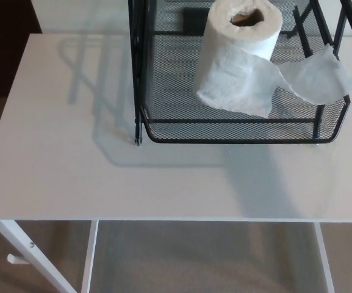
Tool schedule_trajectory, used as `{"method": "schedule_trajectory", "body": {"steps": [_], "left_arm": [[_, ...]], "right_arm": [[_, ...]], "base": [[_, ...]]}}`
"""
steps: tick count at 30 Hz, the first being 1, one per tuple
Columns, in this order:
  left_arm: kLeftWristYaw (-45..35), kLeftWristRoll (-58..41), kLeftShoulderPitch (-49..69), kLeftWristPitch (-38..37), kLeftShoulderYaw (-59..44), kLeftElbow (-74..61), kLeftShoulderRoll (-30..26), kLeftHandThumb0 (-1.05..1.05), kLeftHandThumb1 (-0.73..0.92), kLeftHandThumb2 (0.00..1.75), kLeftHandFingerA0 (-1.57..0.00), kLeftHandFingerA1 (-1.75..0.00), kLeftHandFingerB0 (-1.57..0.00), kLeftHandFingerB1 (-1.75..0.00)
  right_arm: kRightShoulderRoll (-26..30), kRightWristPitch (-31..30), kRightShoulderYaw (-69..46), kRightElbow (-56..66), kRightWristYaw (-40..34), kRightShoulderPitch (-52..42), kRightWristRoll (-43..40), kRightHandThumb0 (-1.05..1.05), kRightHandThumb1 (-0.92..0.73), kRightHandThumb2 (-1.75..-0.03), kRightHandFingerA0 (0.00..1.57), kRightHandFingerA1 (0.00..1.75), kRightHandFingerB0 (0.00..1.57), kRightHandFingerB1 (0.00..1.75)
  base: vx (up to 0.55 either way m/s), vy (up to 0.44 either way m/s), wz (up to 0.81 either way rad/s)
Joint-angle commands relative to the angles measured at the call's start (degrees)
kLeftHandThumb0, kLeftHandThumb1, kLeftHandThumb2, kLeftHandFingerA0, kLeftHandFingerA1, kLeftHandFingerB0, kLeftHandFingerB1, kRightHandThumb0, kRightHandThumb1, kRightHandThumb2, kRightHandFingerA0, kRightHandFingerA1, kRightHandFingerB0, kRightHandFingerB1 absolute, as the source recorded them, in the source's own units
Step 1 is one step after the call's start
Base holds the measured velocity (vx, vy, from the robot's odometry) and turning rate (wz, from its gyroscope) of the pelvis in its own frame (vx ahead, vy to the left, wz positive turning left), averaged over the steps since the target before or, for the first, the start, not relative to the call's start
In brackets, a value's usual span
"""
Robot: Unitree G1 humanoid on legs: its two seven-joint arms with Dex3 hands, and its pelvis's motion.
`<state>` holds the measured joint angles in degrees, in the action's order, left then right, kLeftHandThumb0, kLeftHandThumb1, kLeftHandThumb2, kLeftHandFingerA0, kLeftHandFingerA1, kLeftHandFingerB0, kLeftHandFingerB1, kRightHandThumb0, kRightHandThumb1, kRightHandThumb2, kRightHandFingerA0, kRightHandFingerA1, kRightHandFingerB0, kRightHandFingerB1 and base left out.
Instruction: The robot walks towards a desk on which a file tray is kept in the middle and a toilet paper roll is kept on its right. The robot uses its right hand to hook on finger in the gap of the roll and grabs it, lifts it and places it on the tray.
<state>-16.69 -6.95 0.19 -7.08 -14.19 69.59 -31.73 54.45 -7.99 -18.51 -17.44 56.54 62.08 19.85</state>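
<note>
1. Toilet paper roll (241, 55) stands upright in the file tray (237, 140) — neither hand shows, so we cannot tell their state
2. Its loose sheet (319, 78) drapes at the right rim — a snag could topple it, we judge

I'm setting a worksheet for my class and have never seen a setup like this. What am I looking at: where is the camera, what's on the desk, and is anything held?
The picture comes from a camera on a humanoid robot's head, looking down at its work. The robot has two arms with black hands, but neither shows here, so nothing is held. You see a white desk. On it stands a black wire-mesh file tray. A toilet paper roll stands on end inside the tray, hollow core up. A loose sheet trails from the roll and drapes over the tray's right-hand rim.
</note>
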Motion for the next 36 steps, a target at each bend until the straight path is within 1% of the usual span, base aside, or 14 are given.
{"method": "schedule_trajectory", "body": {"steps": [1, 2, 3, 6, 7, 8, 17, 19, 20, 23, 26, 27, 28, 36], "left_arm": [[0.16, 0.81, -0.19, -0.71, -0.10, -0.25, -1.49, -0.92, 0.86, 0.66, -0.50, -0.82, -0.28, -0.66], [0.44, 1.10, -0.40, -0.84, 0.17, -0.10, -1.32, -0.93, 0.86, 0.66, -0.52, -0.80, -0.27, -0.65], [0.60, 1.40, -0.63, -0.84, 0.50, -0.30, -1.14, -0.89, 0.64, 1.09, -0.52, -0.77, -0.30, -0.66], [0.33, 1.46, -0.64, -0.99, 0.69, -0.64, -0.81, -0.93, 0.64, 1.11, -0.52, -0.78, -0.30, -0.66], [-0.14, 1.09, -0.72, -0.89, 0.39, -0.36, -0.76, -0.93, 0.63, 1.09, -0.50, -0.78, -0.30, -0.67], [0.10, 1.21, -1.04, -1.04, 0.39, 0.47, -0.69, -0.94, 0.86, 0.66, -0.50, -0.81, -0.28, -0.65], [0.69, 1.66, -0.71, -0.71, 0.79, 0.19, -0.89, -0.92, 0.87, 0.66, -0.49, -0.80, -0.29, -0.64], [0.94, 2.16, -0.84, -0.78, 1.26, 0.12, -0.99, -0.94, 0.87, 0.66, -0.50, -0.80, -0.30, -0.65], [0.99, 2.44, -0.79, -1.11, 1.49, 0.29, -1.05, -0.94, 0.87, 0.66, -0.50, -0.81, -0.29, -0.65], [1.07, 2.26, -1.02, -1.03, 1.32, 0.93, -0.97, -0.94, 0.85, 0.66, -0.52, -0.84, -0.29, -0.67], [1.44, 2.59, -1.38, -0.53, 1.66, 1.03, -1.27, -0.93, 0.86, 0.66, -0.50, -0.82, -0.29, -0.65], [1.36, 2.75, -1.26, -0.71, 1.84, 0.98, -1.33, -0.91, 0.87, 0.66, -0.49, -0.80, -0.30, -0.64], [1.16, 2.67, -1.17, -0.78, 1.83, 0.96, -1.36, -0.92, 0.86, 0.66, -0.48, -0.82, -0.30, -0.65], [-0.49, 1.94, -0.53, -0.02, 1.65, 0.31, -2.02, -0.94, 0.85, 0.66, -0.48, -0.86, -0.28, -0.68]], "right_arm": [[-11.40, -0.98, -47.36, 8.52, -11.44, -40.25, -7.21, -0.57, -0.45, -0.74, 0.28, 0.44, 0.16, 0.41], [-16.38, 4.84, -50.34, 6.25, -15.05, -47.76, -9.05, -0.53, -0.48, -0.76, 0.23, 0.47, 0.13, 0.39], [-17.27, 7.22, -50.81, 4.39, -17.12, -50.05, -9.40, -0.53, -0.48, -0.76, 0.27, 0.50, 0.15, 0.40], [-19.69, 16.21, -50.20, -6.67, -23.68, -56.11, -12.82, -0.55, -0.57, -0.57, 0.40, 0.57, 0.23, 0.31], [-22.85, 19.73, -49.10, -8.30, -28.11, -58.81, -12.36, -0.63, -0.57, -0.58, 0.65, 0.71, 0.27, 0.33], [-25.85, 22.89, -48.60, -9.77, -31.09, -60.50, -13.01, -0.63, -0.58, -0.58, 0.46, 0.67, 0.28, 0.35], [-38.31, 37.10, -46.13, -24.75, -42.21, -63.16, -17.70, -0.55, -0.58, -0.58, 0.60, 0.86, 0.37, 0.34], [-40.24, 35.53, -46.62, -27.82, -44.34, -63.54, -18.51, -0.67, -0.47, -0.85, 0.46, 0.85, 0.30, 0.51], [-41.72, 32.58, -47.28, -28.41, -46.58, -63.16, -18.95, -0.60, -0.56, -0.57, 0.52, 1.11, 0.37, 0.44], [-42.06, 21.51, -45.20, -31.68, -48.94, -64.24, -16.75, -0.59, -0.60, -0.58, 0.58, 1.18, 0.27, 0.45], [-41.05, 11.85, -46.29, -34.17, -46.34, -63.41, -18.84, -0.58, -0.52, -0.56, 0.61, 1.12, 0.26, 0.47], [-40.02, 1.52, -50.74, -34.58, -44.10, -61.63, -23.59, -0.46, -0.51, -0.51, 0.13, 1.01, 0.24, 0.53], [-39.73, -7.32, -55.03, -33.71, -45.04, -59.81, -27.08, -0.47, -0.42, -0.72, 0.25, 0.79, 0.26, 0.55], [-37.17, 0.50, -39.57, -40.32, -38.67, -64.59, -13.33, -0.71, -0.50, -0.88, 0.35, 0.71, 0.15, 0.50]], "base": [[0.00, 0.000, 0.00], [0.00, 0.000, 0.00], [0.00, 0.000, 0.00], [0.00, 0.000, 0.00], [0.00, 0.000, 0.00], [0.00, 0.000, 0.00], [0.00, 0.000, 0.00], [0.00, 0.000, 0.00], [0.00, 0.000, 0.00], [0.00, 0.000, 0.00], [0.00, 0.000, 0.00], [0.00, 0.000, 0.00], [0.00, 0.000, 0.00], [0.00, 0.000, 0.00]]}}
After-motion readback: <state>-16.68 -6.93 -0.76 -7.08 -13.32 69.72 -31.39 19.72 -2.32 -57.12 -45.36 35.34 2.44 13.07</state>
